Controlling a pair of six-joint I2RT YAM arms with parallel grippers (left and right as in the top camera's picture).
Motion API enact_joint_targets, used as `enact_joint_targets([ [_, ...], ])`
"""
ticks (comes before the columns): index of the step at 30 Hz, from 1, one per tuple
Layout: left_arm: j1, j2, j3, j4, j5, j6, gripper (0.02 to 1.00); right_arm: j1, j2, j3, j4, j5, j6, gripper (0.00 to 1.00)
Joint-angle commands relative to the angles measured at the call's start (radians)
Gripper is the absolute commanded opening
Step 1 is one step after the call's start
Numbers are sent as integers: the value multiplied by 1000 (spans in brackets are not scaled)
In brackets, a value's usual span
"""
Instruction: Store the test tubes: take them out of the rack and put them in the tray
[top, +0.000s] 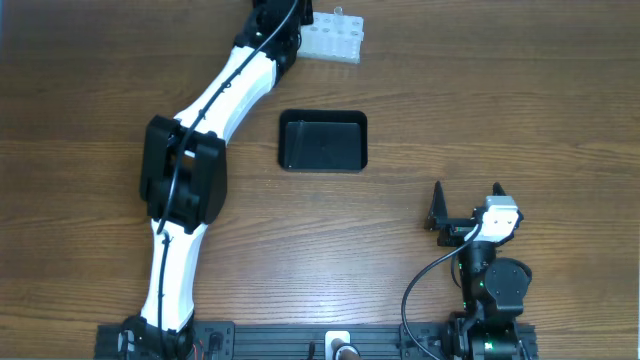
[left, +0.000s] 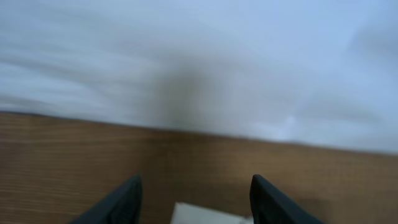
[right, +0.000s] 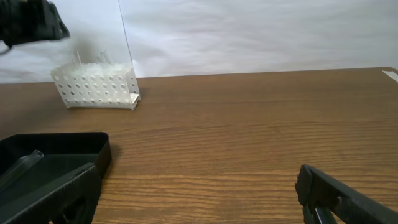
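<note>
The white test tube rack (top: 332, 40) stands at the far edge of the table, with clear tubes (right: 102, 57) sticking up from it. The black tray (top: 322, 140) lies in the middle of the table, and one clear tube (right: 22, 165) lies in it. My left arm stretches up to the rack. My left gripper (left: 196, 180) is open above the rack's white edge (left: 205, 214), and from the right wrist view it is a dark shape (right: 31, 22) over the rack (right: 96, 87). My right gripper (top: 467, 195) rests open near the front right, holding nothing.
The wooden table (top: 520, 100) is bare around the tray and rack. A pale wall (right: 261, 31) rises just behind the rack. The left arm's white links (top: 215, 100) cross the table's left half.
</note>
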Motion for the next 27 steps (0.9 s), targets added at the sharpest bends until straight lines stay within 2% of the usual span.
enact_joint_targets([
  [1,-3,21,3,14,89,58,551,5,-6,-5,-2,2,2,991],
  [27,-8,95,3,109,114,81,564,5,-6,-5,-2,2,2,991],
])
